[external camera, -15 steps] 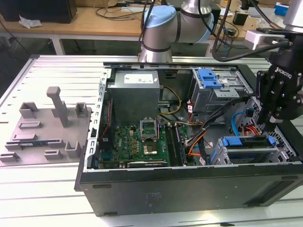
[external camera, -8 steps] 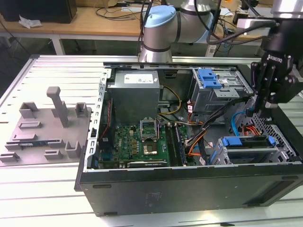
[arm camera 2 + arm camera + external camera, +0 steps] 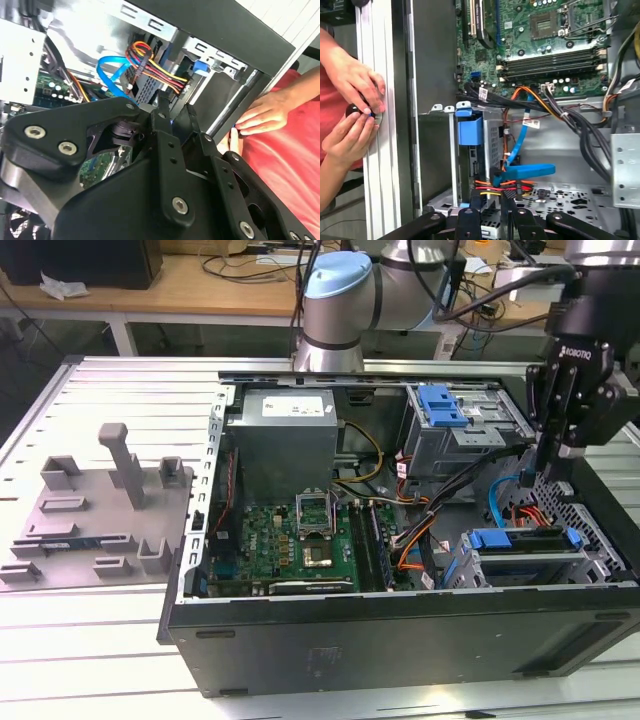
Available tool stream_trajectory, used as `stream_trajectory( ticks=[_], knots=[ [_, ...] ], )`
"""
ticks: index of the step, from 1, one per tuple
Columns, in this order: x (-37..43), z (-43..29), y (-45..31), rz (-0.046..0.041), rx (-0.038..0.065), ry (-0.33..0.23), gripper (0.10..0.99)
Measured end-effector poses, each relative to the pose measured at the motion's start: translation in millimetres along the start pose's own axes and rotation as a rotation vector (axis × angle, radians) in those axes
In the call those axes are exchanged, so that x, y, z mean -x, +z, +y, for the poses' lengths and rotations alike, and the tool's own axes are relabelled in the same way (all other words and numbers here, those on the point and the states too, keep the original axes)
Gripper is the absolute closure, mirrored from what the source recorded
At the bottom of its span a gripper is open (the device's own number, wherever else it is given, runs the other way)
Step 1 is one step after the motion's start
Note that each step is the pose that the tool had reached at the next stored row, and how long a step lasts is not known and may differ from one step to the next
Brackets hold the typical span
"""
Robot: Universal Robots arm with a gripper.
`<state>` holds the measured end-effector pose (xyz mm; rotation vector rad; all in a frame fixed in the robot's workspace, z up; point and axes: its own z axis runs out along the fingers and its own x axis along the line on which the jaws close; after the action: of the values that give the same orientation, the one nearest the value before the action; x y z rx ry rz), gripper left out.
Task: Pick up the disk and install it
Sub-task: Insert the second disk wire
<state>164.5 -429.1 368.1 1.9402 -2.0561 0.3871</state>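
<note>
The disk (image 3: 522, 540), edged by its bright blue bracket, stands on edge in the drive cage at the near corner of the open computer case on the exterior view's right. Its blue tab (image 3: 470, 131) sticks out of the cage in the first wrist view, and also shows as a blue tab (image 3: 200, 67) in the second wrist view. My gripper (image 3: 548, 470) hangs above that corner of the case, clear of the disk. Its black fingers (image 3: 475, 202) stand a little apart, open, with only wires visible in the gap. In the second wrist view the gripper (image 3: 176, 111) points toward the cage.
A person's hands (image 3: 355, 100) rest on the table rail beside the case wall. Blue, red and orange cables (image 3: 520, 145) run past the cage. The motherboard (image 3: 300, 535), a grey power supply (image 3: 285, 435) and a second blue-bracketed bay (image 3: 440, 405) fill the case. A grey fixture (image 3: 90, 510) lies on the exterior view's left.
</note>
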Motion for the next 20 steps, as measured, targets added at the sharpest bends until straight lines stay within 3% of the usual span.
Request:
stream_trajectory(
  ticks=[7, 8, 12, 13, 14, 15, 20],
  knots=[
    [1.8, 8.5, -0.7, 0.0004, 0.008, 0.011, 0.784],
    [2.0, 9.9, -0.1, 0.0010, 0.024, 0.035, 0.784],
    [2.6, 10.0, 1.2, 0.0017, 0.053, 0.091, 0.784],
    [3.2, 10.0, 1.4, 0.0148, 0.057, 0.091, 0.784],
    [3.6, 10.1, 1.3, 0.0231, 0.057, 0.092, 0.784],
    [3.6, 10.1, 1.3, 0.0257, 0.056, 0.092, 0.784],
    [4.7, 10.0, 3.3, 0.0305, 0.056, 0.088, 0.784]
  ],
)
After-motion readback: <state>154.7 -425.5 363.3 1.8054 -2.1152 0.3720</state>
